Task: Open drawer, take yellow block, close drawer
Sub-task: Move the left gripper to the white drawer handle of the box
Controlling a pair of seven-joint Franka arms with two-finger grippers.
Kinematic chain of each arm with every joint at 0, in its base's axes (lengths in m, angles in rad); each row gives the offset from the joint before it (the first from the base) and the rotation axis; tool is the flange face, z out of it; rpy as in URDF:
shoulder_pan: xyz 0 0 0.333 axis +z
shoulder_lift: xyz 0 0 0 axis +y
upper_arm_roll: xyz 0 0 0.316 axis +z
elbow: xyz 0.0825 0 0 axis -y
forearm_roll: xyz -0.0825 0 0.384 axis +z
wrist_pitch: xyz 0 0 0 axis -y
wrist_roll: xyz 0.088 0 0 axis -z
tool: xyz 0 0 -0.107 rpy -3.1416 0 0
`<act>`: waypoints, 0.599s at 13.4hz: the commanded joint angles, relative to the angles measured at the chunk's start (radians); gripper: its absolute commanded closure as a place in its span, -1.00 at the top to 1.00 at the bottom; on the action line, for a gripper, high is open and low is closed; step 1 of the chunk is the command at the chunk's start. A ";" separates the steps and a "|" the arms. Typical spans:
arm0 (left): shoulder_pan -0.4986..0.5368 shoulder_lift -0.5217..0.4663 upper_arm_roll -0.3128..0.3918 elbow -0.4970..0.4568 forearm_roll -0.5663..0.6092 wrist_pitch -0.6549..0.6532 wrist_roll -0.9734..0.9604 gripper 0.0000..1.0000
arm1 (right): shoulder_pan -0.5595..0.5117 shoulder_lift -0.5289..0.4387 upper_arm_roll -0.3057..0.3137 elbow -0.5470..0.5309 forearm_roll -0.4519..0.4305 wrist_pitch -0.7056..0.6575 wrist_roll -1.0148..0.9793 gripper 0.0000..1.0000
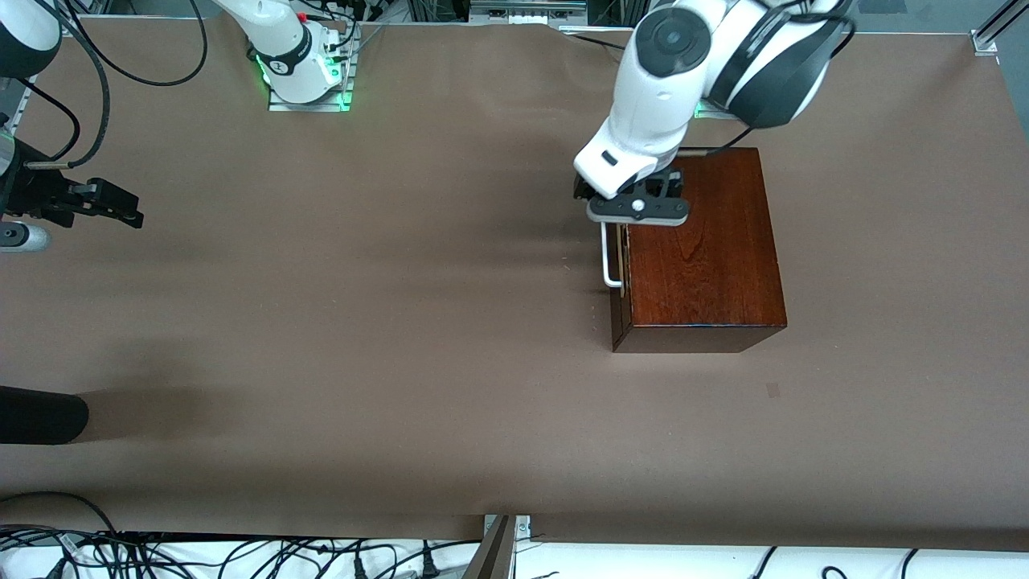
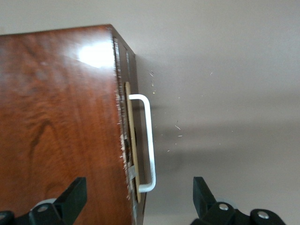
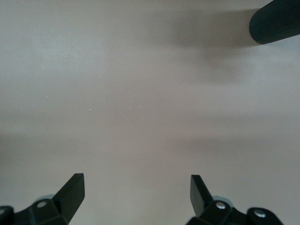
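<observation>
The glossy mahogany box (image 1: pixel 699 249) stands toward the left arm's end of the table. Its drawer front faces the right arm's end and carries a white bar handle (image 1: pixel 606 257). The drawer looks shut or nearly shut; only a thin pale strip shows at its front. My left gripper (image 1: pixel 635 213) is open and hovers over the handle end farther from the front camera. In the left wrist view the handle (image 2: pixel 149 140) lies between the spread fingers of the left gripper (image 2: pixel 138 185), beside the box top (image 2: pixel 61 117). My right gripper (image 1: pixel 129 211) is open and empty, waiting over bare table (image 3: pixel 136 180). The yellow block is hidden.
A black rounded cylinder (image 1: pixel 40 414) juts in at the right arm's end of the table, nearer the front camera; it also shows in the right wrist view (image 3: pixel 276 23). The brown table (image 1: pixel 362 322) stretches between the box and the right gripper.
</observation>
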 commanded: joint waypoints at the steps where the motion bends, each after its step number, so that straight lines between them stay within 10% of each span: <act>1: -0.033 0.045 -0.002 -0.021 0.068 0.041 -0.016 1.00 | -0.006 0.005 0.008 0.013 0.012 -0.004 0.013 1.00; 8: -0.160 0.189 0.000 -0.021 0.223 0.119 -0.260 1.00 | -0.006 0.012 0.008 0.013 0.012 -0.003 0.013 1.00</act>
